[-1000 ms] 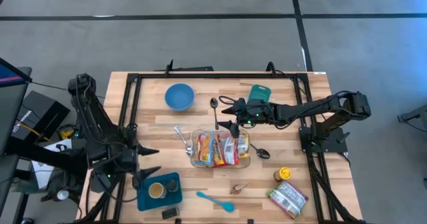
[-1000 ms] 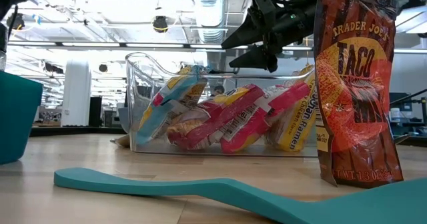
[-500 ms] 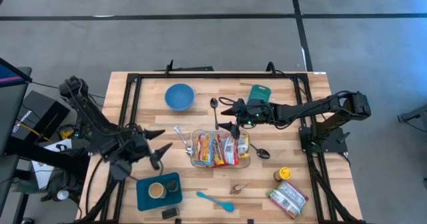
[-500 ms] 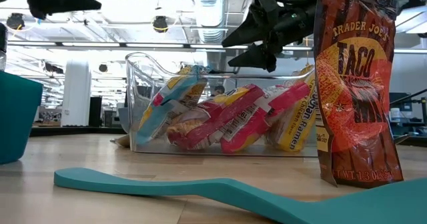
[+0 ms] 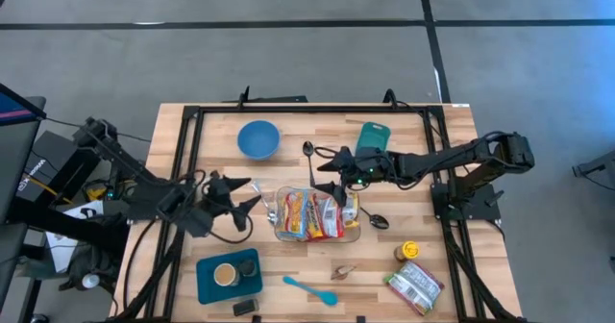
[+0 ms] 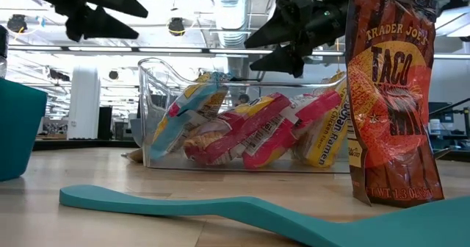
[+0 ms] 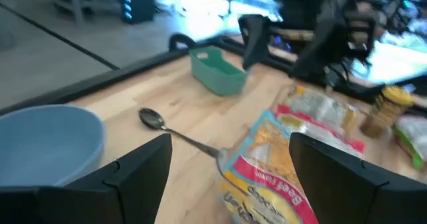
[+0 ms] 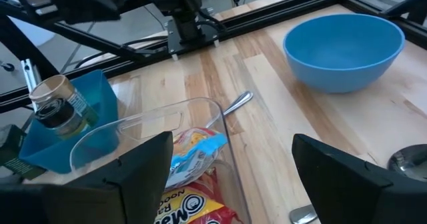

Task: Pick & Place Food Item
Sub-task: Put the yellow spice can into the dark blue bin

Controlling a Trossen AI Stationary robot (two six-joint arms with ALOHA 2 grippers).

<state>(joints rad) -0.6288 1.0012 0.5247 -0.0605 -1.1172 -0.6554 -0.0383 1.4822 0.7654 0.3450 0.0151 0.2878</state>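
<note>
1. The tall red-orange pouch (image 6: pixel 391 92) close to the low camera reads "TRADER JOE'S" and "TACO" in big letters; smaller print along its foot is too fine for me to read.
2. Inside the clear container (image 5: pixel 279 229) lie the ramen packets (image 5: pixel 315 213), red, yellow and pale blue. One label reads "Ramen" in the low view; through my left wrist camera I make out "Beef Flavor", and through my right wrist camera "Noodle".
3. The packets are soft and crinkled, packed side by side and leaning on each other; they fill most of the container, which sits mid-table.
4. My left gripper (image 5: pixel 252 196) hangs above the wood just beside the container's left end, fingers spread apart, holding nothing.
5. My right gripper (image 5: pixel 325 166) hovers over the container's far edge, fingers wide apart, also empty.
6. A blue bowl (image 5: pixel 258 138) stands toward the far left, a green scoop-like dish (image 5: pixel 374 135) behind my right gripper, and a spoon (image 5: pixel 308 153) lies between them.
7. Near the front, a teal bin (image 5: pixel 248 268) holds a small jar (image 5: pixel 226 275); a teal spatula (image 5: pixel 310 289) lies flat beside it.
8. At the front right sit a yellow-capped bottle (image 5: pixel 410 252) and a green-and-white packet (image 5: pixel 416 286); I cannot read their labels.
</note>
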